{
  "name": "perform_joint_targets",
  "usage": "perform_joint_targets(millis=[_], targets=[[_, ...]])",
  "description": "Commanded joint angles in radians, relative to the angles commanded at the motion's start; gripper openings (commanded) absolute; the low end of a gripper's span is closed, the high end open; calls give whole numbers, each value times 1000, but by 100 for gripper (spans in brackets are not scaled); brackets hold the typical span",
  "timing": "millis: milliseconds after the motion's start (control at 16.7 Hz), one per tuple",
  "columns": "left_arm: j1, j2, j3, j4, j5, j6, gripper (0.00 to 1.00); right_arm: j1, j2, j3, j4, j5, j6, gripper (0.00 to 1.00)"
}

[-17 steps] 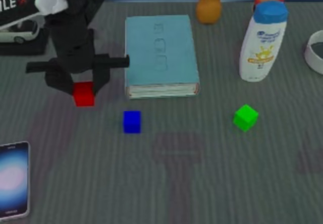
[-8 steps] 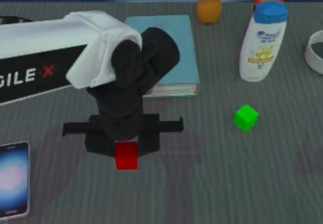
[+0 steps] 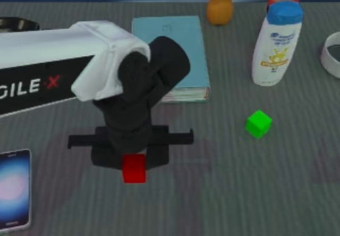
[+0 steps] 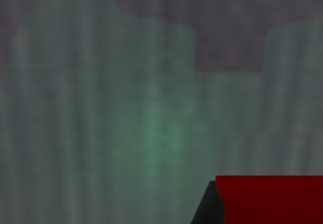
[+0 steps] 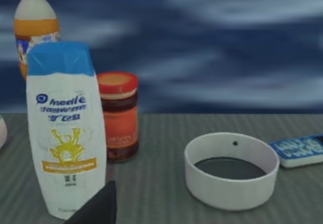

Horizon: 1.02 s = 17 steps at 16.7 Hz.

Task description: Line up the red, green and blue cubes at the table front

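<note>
the left gripper (image 3: pixel 134 164) is holding the red cube (image 3: pixel 134 168) between closed jaws and, over the last half second, is sinking only a touch nearer the front of the counter (image 3: pixel 255 193), after a much longer sweep from beside the book in the half second before that. i judge that it is settling over a drop spot for the row, not yet letting go. the left wrist view is showing a flat matte red face of the cube low over the ribbed, cloth-like grey surface.

at the front left a glossy phone (image 3: pixel 14 189) is lying flat. the green cube (image 3: pixel 258 123) is sitting untouched, turned slightly askew, right of centre and well apart from the red one. the blue cube is now hiding under the arm, so it cannot be placed.

farther back, the pale blue hardcover book (image 3: pixel 183 39) is lying flat, partly under the arm. beyond it are standing a smooth white shampoo bottle (image 3: pixel 276 42) with a blue cap, an orange drink bottle (image 3: pixel 221 2) and a red-lidded jar (image 5: pixel 117 115); a low white ring-shaped dish (image 5: pixel 231 169) is sitting at the right edge. the right arm is parked out of the top view, only a dark sliver of it showing in its own wrist view.
</note>
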Motion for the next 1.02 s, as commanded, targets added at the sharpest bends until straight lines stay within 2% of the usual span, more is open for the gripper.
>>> perform_joint_targets(millis=[360,660,1020], targets=[[-3,72,-140,221,1,-3,0,0,0,0,0,0,0,100],[-4,79,-150,235,0,-3,0,0,0,0,0,0,0,100],[-4,79,-150,235,0,-3,45,0,0,0,0,0,0,100]])
